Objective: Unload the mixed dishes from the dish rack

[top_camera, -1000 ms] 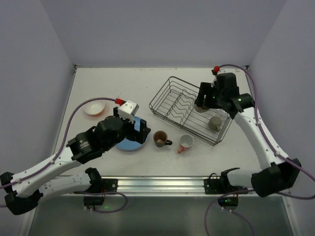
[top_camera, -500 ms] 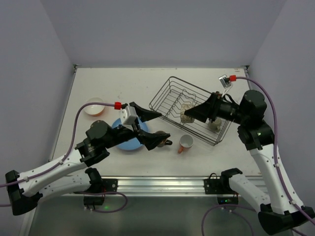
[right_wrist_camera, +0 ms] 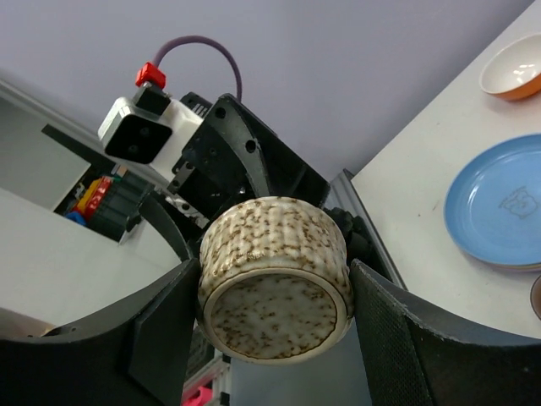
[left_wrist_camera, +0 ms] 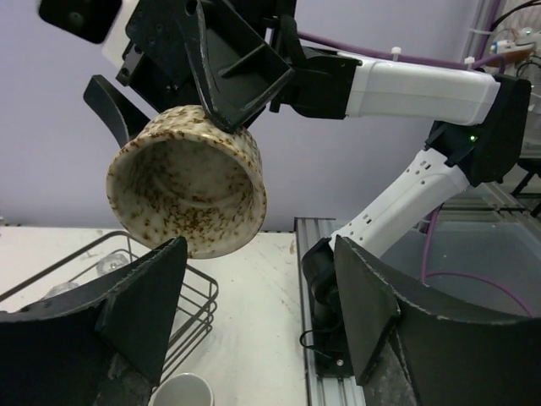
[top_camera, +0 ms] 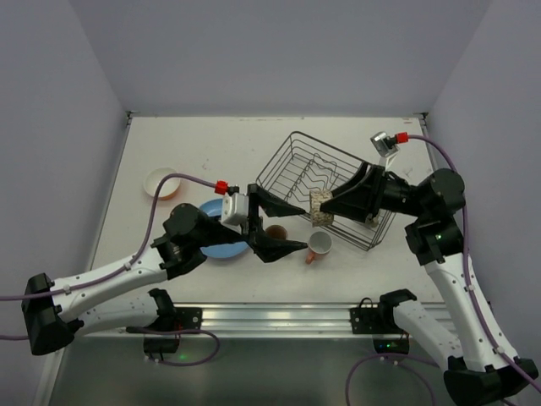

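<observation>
**Cup handover in the air over the rack's (top_camera: pixel 297 173) near edge.**
The speckled cup (right_wrist_camera: pixel 275 254) is pinched by the right gripper (top_camera: pixel 328 205). The left gripper (top_camera: pixel 297 227) is spread just short of it, to be closed round it next.

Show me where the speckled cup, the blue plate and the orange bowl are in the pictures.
speckled cup (right_wrist_camera: pixel 275 254): right wrist view, on its side wall.
blue plate (right_wrist_camera: pixel 499 203): right wrist view, on its flat middle.
orange bowl (right_wrist_camera: pixel 514 66): right wrist view, on its white inside.

Right claw (top_camera: pixel 319 207) clenched, left claw (top_camera: pixel 304 227) agape, face-to-face.
</observation>
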